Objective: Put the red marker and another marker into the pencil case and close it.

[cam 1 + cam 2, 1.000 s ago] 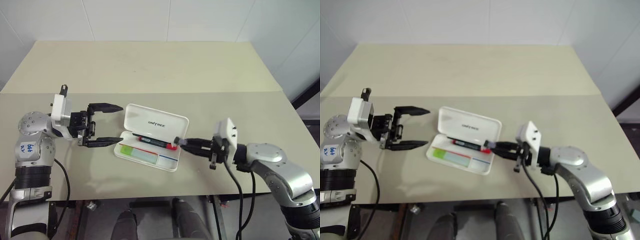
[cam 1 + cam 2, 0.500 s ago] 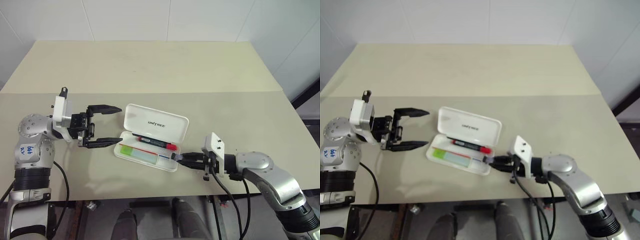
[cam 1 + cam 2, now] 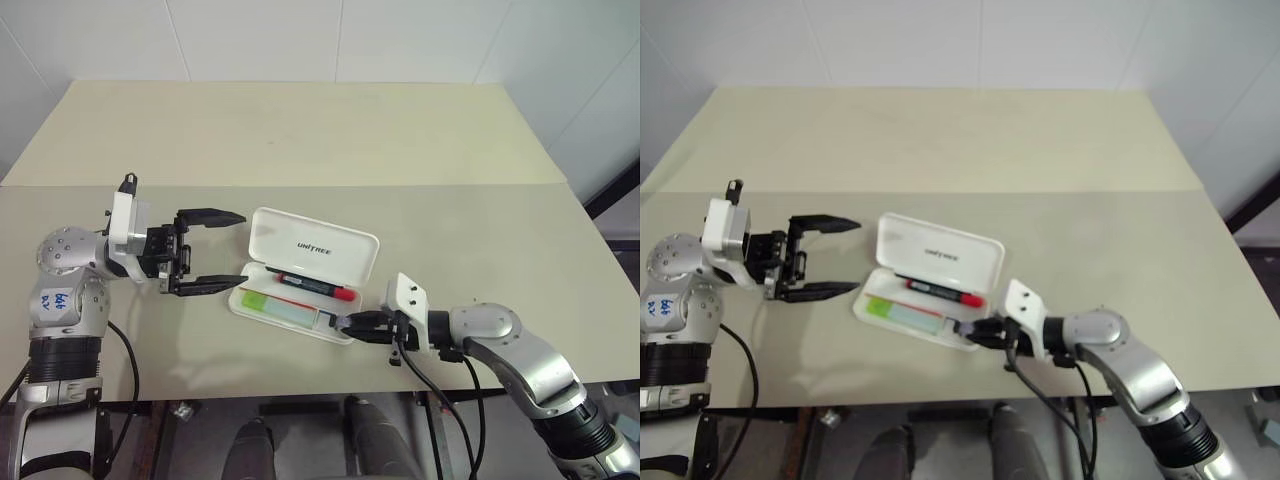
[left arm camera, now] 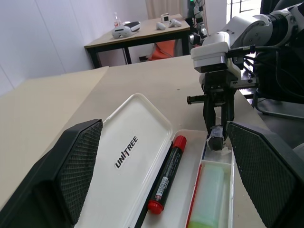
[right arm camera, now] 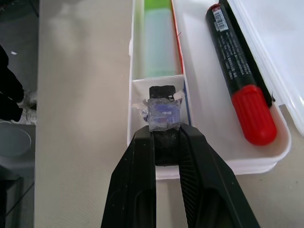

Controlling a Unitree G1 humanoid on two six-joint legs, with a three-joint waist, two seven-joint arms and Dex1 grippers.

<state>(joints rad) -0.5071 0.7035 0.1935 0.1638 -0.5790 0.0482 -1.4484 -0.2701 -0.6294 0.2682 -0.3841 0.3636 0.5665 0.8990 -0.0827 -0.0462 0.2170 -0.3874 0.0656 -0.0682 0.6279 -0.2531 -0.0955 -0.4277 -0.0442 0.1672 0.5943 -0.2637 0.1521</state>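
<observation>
case (image 3: pixel 315 245) lid up | right hand (image 5: pixel 164 137) clenched, small dark object at near-right rim | left hand (image 3: pixel 228 249) released beside

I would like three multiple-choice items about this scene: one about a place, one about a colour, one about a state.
1. Where does the red marker lie?
A. on the table
B. inside the pencil case
C. in the left gripper

2. What colour is the other marker in the case?
A. black
B. blue
C. orange

3. How is the case's lid?
A. shut
B. removed
C. open

Key: 1 B, it rests in the tray under the lid. 2 A, its body is black beside the red marker. 3 C, it stands raised with the tray exposed.
</observation>
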